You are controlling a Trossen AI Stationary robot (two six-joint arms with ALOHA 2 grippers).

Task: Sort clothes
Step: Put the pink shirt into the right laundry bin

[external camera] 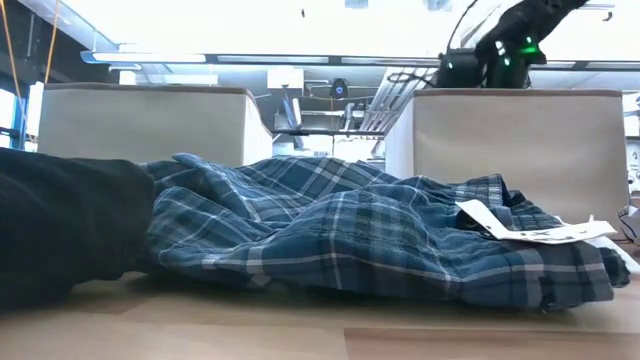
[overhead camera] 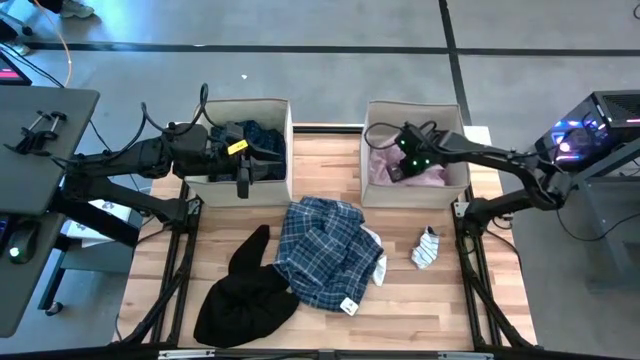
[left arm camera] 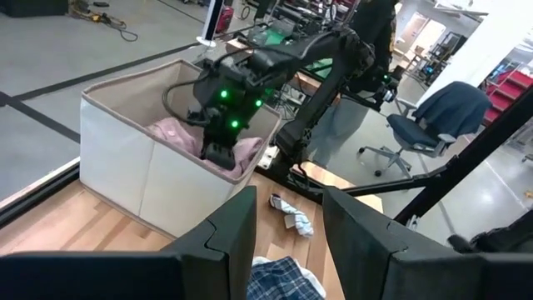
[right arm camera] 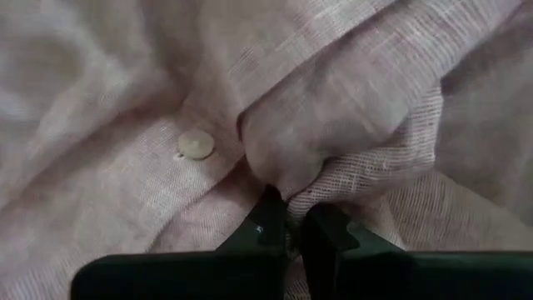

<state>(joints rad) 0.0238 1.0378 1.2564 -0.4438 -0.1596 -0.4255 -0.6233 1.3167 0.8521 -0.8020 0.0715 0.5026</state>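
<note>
My right gripper (overhead camera: 396, 172) reaches down into the right beige bin (overhead camera: 458, 188) and is shut on the pale pink shirt (right arm camera: 150, 100) lying in it. My left gripper (left arm camera: 287, 242) is open and empty, level above the left beige bin (overhead camera: 215, 190), which holds the dark navy patterned garment (overhead camera: 258, 135). The blue-white plaid shirt (overhead camera: 320, 250) lies crumpled on the table's middle. The black garment (overhead camera: 245, 290) lies to its left and the white socks (overhead camera: 427, 248) to its right. No teal piece shows. My right gripper pinches a raised fold of the pink shirt (right arm camera: 293, 179) between its two fingertips, next to a white button (right arm camera: 196, 144). The fingers come from above, pointing down into the bin. The rest of the shirt lies slack in the bin.
The two bins stand along the table's far edge with a gap between them (overhead camera: 327, 165). Bare wood (overhead camera: 480, 300) shows at the near right. A person and an office chair (left arm camera: 445, 117) are in the room beyond the table.
</note>
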